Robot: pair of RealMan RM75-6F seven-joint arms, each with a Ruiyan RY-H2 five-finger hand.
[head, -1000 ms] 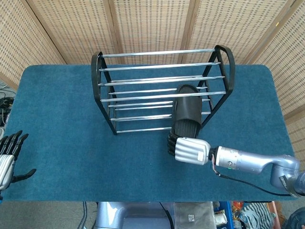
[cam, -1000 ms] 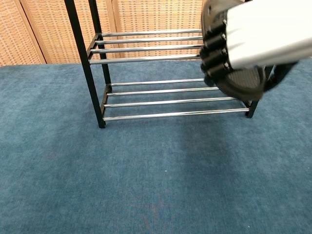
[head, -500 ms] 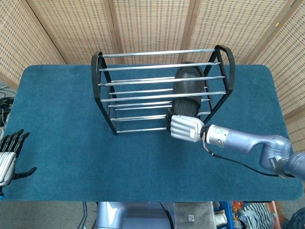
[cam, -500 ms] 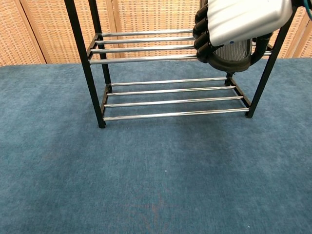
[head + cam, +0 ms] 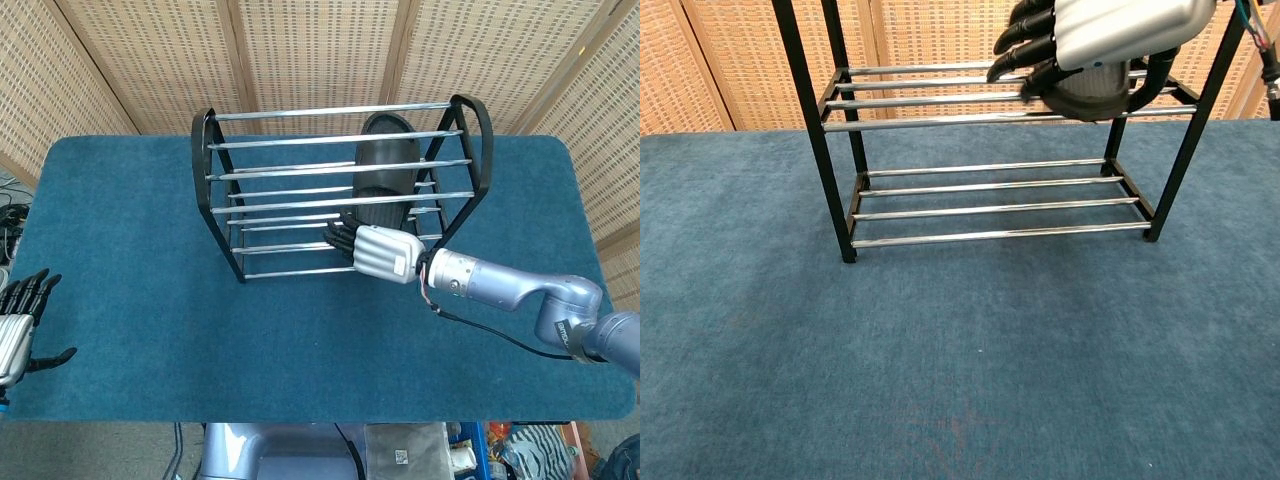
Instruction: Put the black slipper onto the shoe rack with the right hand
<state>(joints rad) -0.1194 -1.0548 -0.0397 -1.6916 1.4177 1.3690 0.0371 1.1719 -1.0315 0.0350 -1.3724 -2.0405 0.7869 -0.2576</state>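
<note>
The black slipper (image 5: 388, 150) lies lengthwise on the middle shelf of the shoe rack (image 5: 330, 110), toward its right end, toe to the back. In the chest view its heel (image 5: 1090, 103) rests on the middle bars of the rack (image 5: 990, 236). My right hand (image 5: 385, 253) is at the slipper's heel, just in front of the rack, with its fingers (image 5: 1025, 45) stretched out to the left and no longer wrapped around the slipper. My right hand (image 5: 1120, 25) sits right above the heel. My left hand (image 5: 18, 320) lies open at the table's left edge, holding nothing.
The rack stands on a blue carpeted table (image 5: 130, 250) in front of wicker screens (image 5: 320, 50). Its lower shelf (image 5: 990, 190) holds nothing. The right arm (image 5: 510, 290) reaches in from the right front corner.
My right hand carried the slipper up and back from the rack's front onto the middle shelf. Its fingers, curled on the heel before, have now straightened out.
</note>
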